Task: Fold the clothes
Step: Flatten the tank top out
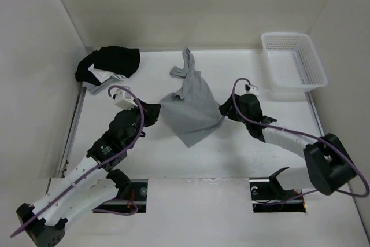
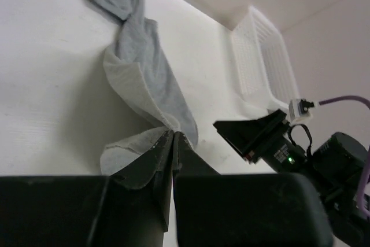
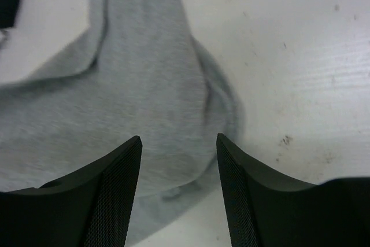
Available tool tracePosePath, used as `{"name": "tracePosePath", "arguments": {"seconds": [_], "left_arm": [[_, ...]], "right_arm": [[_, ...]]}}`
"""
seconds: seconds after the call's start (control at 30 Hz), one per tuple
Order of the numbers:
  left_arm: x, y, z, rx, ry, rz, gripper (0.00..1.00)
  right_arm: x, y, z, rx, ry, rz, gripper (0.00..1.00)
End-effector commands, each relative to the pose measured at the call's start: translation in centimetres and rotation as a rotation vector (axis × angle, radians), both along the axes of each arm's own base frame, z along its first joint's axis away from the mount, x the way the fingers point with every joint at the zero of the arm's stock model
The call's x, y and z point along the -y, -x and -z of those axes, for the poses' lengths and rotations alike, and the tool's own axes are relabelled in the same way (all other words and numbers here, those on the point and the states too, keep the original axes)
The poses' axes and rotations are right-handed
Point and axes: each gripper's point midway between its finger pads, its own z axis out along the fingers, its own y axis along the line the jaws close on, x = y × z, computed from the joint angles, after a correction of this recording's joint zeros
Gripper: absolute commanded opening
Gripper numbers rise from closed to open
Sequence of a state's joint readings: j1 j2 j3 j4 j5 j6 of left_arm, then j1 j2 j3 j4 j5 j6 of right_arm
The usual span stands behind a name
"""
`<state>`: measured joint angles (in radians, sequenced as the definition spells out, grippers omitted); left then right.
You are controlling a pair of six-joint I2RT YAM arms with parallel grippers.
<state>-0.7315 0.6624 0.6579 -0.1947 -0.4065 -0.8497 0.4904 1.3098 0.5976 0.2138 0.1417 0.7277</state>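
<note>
The clothes include one grey sleeveless top (image 1: pixel 192 111) lying rumpled in the middle of the table, its straps trailing toward the back wall. In the left wrist view the top (image 2: pixel 144 79) runs away from my left gripper (image 2: pixel 173 134), which is shut on its left edge. My left gripper (image 1: pixel 157 112) sits at the top's left side. My right gripper (image 1: pixel 224 110) is at the top's right edge. In the right wrist view my right gripper (image 3: pixel 179 143) stands open over the grey fabric (image 3: pixel 115 108), gripping nothing.
A black-and-white garment pile (image 1: pixel 108 63) lies at the back left corner. A white plastic basket (image 1: pixel 293 62) stands at the back right, also seen as the basket (image 2: pixel 260 56) in the left wrist view. White walls enclose the table.
</note>
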Motion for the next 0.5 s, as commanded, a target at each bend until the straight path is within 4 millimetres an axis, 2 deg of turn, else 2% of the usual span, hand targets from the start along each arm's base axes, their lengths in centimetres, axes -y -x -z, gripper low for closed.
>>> {"name": "tracePosePath", "arguments": {"seconds": [0.0, 0.1, 0.13, 0.17, 0.3, 0.33, 0.4, 0.43, 0.47], "left_arm": [[-1.2, 0.1, 5.7, -0.124, -0.124, 0.028, 0.01], [-2.3, -0.4, 5.6, -0.111, -0.110, 0.000, 0.01], [-2.5, -0.5, 5.5, -0.107, -0.110, -0.006, 0.01], [-2.9, -0.9, 4.8, -0.084, -0.099, -0.019, 0.01], [-3.7, -1.9, 3.1, -0.029, -0.092, -0.051, 0.01], [-4.0, -2.2, 2.6, -0.014, -0.091, -0.062, 0.01], [-4.2, -2.5, 1.5, 0.013, -0.075, -0.071, 0.01], [-4.2, -2.7, 0.6, 0.035, -0.064, -0.073, 0.01], [-4.3, -2.7, -0.8, 0.063, -0.050, -0.076, 0.01]], "right_arm": [[-0.3, -0.2, 2.4, -0.078, -0.020, 0.037, 0.59], [-0.4, -0.4, 5.1, -0.153, 0.000, 0.059, 0.55], [-0.5, -0.5, 5.4, -0.161, -0.002, 0.057, 0.53], [-1.1, -0.6, 6.1, -0.187, -0.005, 0.043, 0.47], [-2.3, -1.1, 6.4, -0.214, -0.032, 0.026, 0.39], [-2.5, -1.3, 6.5, -0.217, -0.038, 0.027, 0.31], [-2.6, -1.7, 6.1, -0.203, -0.053, 0.040, 0.09], [-2.6, -2.0, 4.9, -0.166, -0.067, 0.047, 0.04], [-2.4, -2.3, 3.0, -0.107, -0.077, 0.058, 0.02]]}}
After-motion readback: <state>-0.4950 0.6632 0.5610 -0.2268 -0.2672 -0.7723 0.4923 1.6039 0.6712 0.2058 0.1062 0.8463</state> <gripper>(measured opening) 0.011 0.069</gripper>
